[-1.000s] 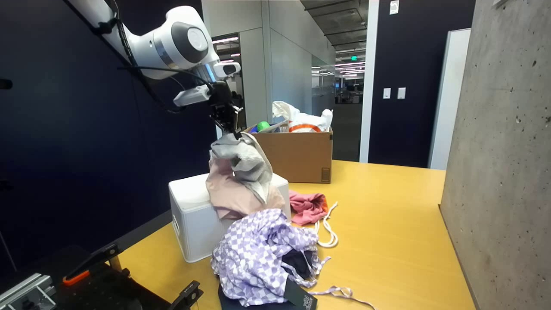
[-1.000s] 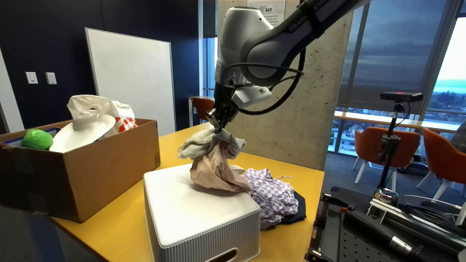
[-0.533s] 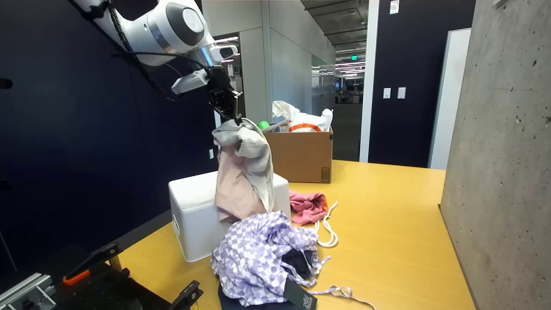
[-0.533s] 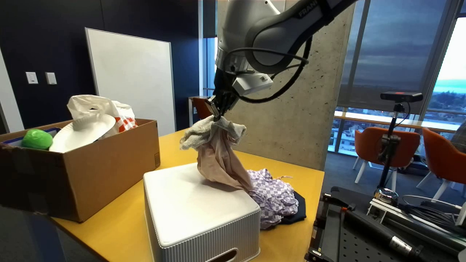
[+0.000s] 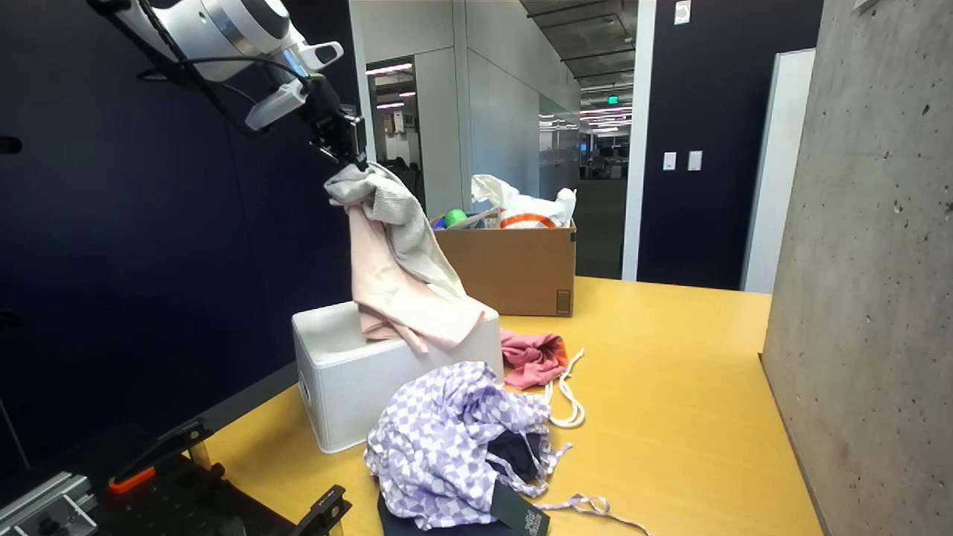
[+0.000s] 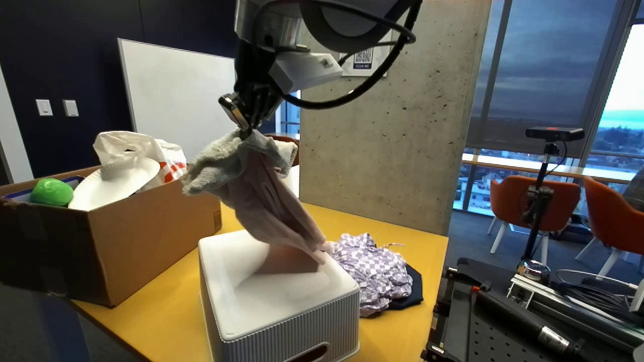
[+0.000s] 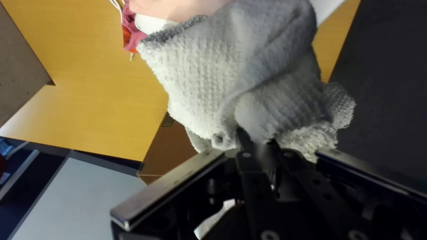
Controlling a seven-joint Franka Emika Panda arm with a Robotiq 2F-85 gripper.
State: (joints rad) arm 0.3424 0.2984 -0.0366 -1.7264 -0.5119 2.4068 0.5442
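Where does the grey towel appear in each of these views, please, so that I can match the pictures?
In an exterior view: the grey towel, left of centre, hanging from the gripper.
In an exterior view: the grey towel, left of centre, slightly above mid-height.
In the wrist view: the grey towel, filling much of the upper middle.
Shared landmark: the cardboard box, visible in all three.

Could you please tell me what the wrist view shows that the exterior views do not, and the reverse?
Only the wrist view shows both fingers of the gripper side by side and the grey cloth close up. Only the exterior views show the purple checkered cloth, the green ball and the wall switches. All share the gripped grey cloth, pink cloth, white box, cardboard box and yellow table.
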